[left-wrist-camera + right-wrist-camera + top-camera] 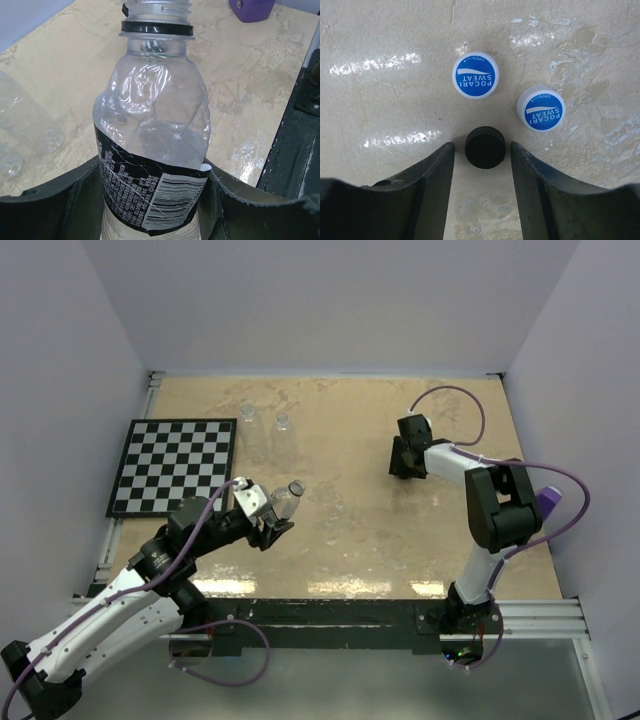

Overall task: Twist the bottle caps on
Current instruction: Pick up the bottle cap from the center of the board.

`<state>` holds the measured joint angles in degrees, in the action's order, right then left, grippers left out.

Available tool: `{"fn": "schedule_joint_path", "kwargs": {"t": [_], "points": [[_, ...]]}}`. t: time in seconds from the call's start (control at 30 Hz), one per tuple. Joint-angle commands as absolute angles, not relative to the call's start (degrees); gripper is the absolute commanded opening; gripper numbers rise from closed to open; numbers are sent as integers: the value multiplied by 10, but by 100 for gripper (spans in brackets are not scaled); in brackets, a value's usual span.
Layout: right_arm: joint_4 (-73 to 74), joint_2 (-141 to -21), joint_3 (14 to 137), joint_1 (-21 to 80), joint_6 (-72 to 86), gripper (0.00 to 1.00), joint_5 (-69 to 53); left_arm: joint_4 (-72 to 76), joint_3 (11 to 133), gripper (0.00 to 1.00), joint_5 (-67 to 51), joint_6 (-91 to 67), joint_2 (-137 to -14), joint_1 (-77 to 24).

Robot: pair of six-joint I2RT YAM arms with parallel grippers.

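Observation:
My left gripper (pixel 272 527) is shut on a clear bottle (pixel 287 500) with a black label (pixel 150 185). The bottle is lifted and tilted, its open threaded neck (pixel 157 10) with a black ring pointing away. Two more clear bottles (pixel 249 423) (pixel 283 430) stand at the back beside the chessboard. My right gripper (pixel 405 462) is open and points down at the table. In the right wrist view the black cap (pixel 485 147) lies between its fingertips (pixel 482 150), touching neither. Two blue caps (pixel 475 75) (pixel 541 109) with white marks lie just beyond it.
A black-and-white chessboard (pixel 175 465) lies flat at the left. A purple object (pixel 550 502) sits at the right table edge, also in the left wrist view (pixel 251 9). Two standing clear bottles show at the left of the left wrist view (pixel 27 120).

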<state>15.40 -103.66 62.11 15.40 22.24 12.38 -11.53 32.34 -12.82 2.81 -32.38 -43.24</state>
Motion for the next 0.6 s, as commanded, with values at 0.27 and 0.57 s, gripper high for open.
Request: {"fn": "schedule_joint_path", "kwargs": {"t": [0.27, 0.57], "points": [[147, -1049, 642, 149, 208, 42, 142, -112, 330, 8, -123, 43, -328, -431], [143, -1010, 634, 150, 190, 25, 151, -127, 334, 3, -126, 56, -343, -431]]}}
